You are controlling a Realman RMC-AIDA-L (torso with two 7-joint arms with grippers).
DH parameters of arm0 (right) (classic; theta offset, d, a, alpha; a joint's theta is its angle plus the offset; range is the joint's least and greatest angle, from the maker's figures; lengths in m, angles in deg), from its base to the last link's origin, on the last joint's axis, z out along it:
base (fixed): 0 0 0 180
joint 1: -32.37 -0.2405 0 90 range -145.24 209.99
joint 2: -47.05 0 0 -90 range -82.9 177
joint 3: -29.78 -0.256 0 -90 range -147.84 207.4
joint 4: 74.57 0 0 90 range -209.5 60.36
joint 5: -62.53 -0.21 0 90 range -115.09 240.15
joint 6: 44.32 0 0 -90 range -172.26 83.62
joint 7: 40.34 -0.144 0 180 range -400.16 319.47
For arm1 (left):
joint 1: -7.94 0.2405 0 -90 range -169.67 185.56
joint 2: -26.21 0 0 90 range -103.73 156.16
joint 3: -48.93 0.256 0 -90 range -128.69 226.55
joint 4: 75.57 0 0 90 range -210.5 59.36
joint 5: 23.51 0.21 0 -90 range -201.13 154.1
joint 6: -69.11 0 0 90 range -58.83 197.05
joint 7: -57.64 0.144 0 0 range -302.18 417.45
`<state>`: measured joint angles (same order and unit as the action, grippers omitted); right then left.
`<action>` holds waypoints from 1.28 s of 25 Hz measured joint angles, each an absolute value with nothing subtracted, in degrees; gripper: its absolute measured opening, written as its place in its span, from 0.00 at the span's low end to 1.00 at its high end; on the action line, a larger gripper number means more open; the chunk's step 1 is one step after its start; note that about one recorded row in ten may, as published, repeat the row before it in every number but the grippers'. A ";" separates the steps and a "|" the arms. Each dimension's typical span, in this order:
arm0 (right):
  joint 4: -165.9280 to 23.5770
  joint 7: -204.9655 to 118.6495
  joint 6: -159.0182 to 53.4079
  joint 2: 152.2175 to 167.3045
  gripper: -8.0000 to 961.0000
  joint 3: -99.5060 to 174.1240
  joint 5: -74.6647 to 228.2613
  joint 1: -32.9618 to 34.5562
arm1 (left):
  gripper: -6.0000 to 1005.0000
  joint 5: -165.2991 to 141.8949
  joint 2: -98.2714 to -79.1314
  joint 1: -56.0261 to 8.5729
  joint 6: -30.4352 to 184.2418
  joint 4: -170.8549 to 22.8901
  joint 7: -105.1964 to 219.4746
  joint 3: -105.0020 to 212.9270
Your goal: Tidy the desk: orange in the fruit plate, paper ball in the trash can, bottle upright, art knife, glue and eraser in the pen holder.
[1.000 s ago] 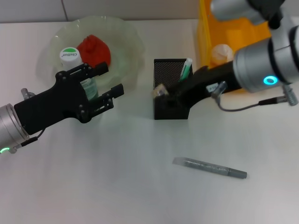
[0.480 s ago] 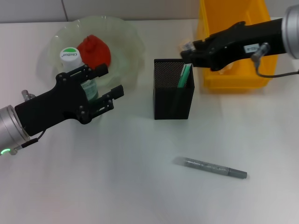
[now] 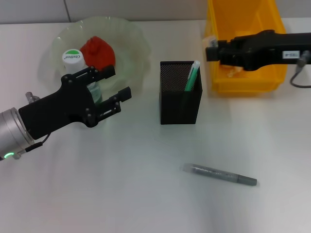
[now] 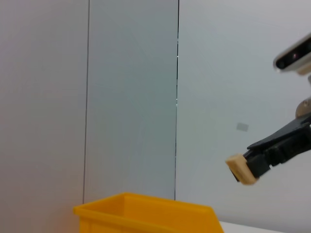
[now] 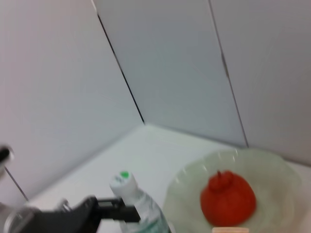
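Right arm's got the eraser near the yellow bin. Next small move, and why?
Probably shift the right gripper over the pen holder's open top: it clamps the eraser but hangs at the yellow bin's edge, off to the holder's side. Left gripper sits open in front of the upright bottle.
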<state>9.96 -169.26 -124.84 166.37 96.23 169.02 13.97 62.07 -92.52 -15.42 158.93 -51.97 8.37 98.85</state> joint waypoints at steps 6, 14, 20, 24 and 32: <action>-10.08 -151.57 -132.64 166.18 0.28 83.20 159.03 9.95 | 0.65 62.04 -92.52 -15.58 158.15 -52.05 8.53 98.85; -23.17 -136.02 -135.20 166.17 0.28 79.15 158.45 6.91 | 0.65 62.00 -92.52 -16.42 157.69 -52.45 8.62 98.84; -31.33 -125.74 -133.95 166.33 0.28 79.00 155.99 5.92 | 0.65 62.00 -92.52 -16.86 157.69 -53.09 8.66 98.85; -32.74 -123.30 -131.91 166.32 0.28 79.25 155.23 5.83 | 0.65 62.00 -92.52 -16.94 157.68 -53.25 8.68 98.84; -34.17 -122.83 -130.27 166.20 0.28 79.56 155.73 4.73 | 0.65 62.00 -92.52 -17.06 157.70 -53.25 8.41 98.85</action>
